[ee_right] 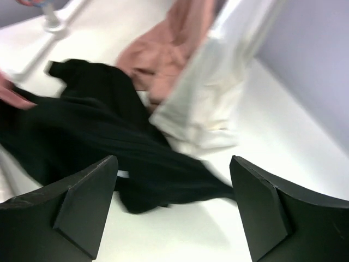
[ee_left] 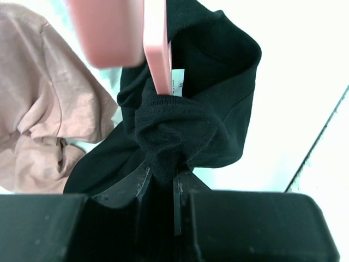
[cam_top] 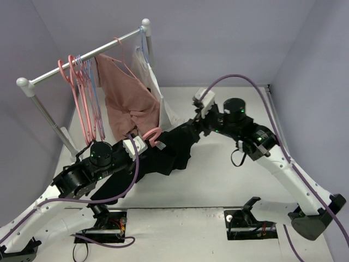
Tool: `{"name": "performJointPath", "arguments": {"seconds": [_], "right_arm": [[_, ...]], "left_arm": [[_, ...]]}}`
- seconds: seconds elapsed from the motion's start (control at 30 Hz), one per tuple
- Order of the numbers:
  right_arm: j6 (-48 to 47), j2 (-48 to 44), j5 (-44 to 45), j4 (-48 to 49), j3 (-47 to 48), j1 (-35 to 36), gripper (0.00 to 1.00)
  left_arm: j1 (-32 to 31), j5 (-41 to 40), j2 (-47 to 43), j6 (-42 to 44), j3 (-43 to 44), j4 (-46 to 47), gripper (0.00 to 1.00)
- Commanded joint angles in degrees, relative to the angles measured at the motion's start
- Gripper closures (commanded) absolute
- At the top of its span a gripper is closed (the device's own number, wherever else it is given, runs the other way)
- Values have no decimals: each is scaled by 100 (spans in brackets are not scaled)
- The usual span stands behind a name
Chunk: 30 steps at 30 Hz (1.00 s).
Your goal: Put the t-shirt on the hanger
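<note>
Here left fingers (ee_left: pixel 128 191) pinch the t-shirt (ee_left: pixel 191 125) collar (hanger (ee_left: pixel 158 49) inside); right fingers (ee_right: pixel 82 210) gape wide.

Black t-shirt (ee_left: pixel 188 128) around pink hanger (ee_left: pixel 157 49)

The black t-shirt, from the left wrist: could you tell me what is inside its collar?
A pink hanger pokes in beside the white label; the t-shirt hides its end.

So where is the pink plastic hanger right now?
Top view, centre-left: the pink plastic hanger pokes from the black fabric t-shirt beside the left tool, just below the hanging dusty-pink garment.
</note>
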Motion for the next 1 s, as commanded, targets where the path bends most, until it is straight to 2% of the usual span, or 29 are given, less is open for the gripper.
{"name": "performJointPath", "arguments": {"seconds": [0.0, 0.1, 0.2, 0.4, 0.63, 0.83, 0.87, 0.9, 0.97], "right_arm": [[-1317, -338, -1367, 92, -134, -549, 19], [-2020, -242, -2205, -413, -145, -582, 18], [-2664, 255, -2632, -1063, 71, -577, 18], [-2986, 776, -3210, -1351, 209, -495, 20], [-3013, 1176, -3100, -1351, 484, -213, 38], [-3031, 951, -3174, -1347, 407, -213, 53], [-3031, 922, -3140, -1342, 389, -213, 59], [-3031, 905, -3087, -1342, 336, -213, 72], [-3018, 905, -3039, -1342, 275, -213, 85]], "left_arm": [[-20, 401, -114, 354, 355, 162, 100], [-12, 376, -83, 509, 492, 15, 100], [-11, 406, -51, 610, 637, -113, 100], [-2, 767, 224, 860, 912, -400, 100], [64, 1166, 503, 1044, 1085, -481, 100], [171, 1327, 656, 1157, 1127, -582, 100], [190, 1350, 672, 1157, 1127, -575, 100], [214, 1385, 690, 1157, 1144, -569, 100], [269, 1463, 697, 1157, 1160, -559, 100]]}}
